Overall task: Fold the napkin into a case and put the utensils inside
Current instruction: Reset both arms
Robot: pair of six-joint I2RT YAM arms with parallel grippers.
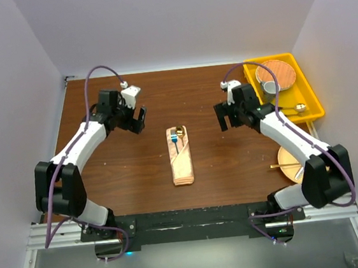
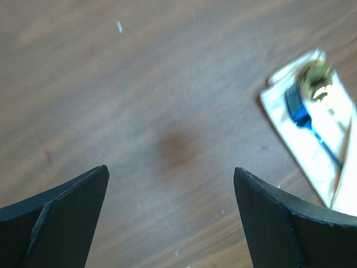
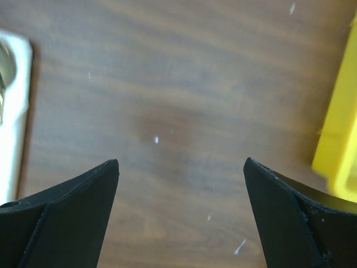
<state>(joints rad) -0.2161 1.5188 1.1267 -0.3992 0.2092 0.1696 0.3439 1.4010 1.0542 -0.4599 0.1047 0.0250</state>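
Observation:
The napkin lies folded into a narrow peach case (image 1: 182, 162) at the middle of the table. A gold spoon and a blue fork stick out of its far end. My left gripper (image 1: 140, 120) hovers open to the left of the case, over bare wood. My right gripper (image 1: 223, 118) hovers open to its right. The left wrist view shows the case (image 2: 304, 151), washed out at the right edge, with the utensils (image 2: 312, 84) on it and the gripper (image 2: 171, 170) empty. In the right wrist view the gripper (image 3: 181, 162) is empty, with the case's edge (image 3: 14, 111) at far left.
A yellow tray (image 1: 307, 88) at the back right holds a round wooden plate (image 1: 276, 74), a grey cup (image 1: 268, 89) and a gold spoon (image 1: 299, 107). The tray's corner (image 3: 340, 139) shows beside my right fingers. Another plate (image 1: 289, 161) lies by the right arm.

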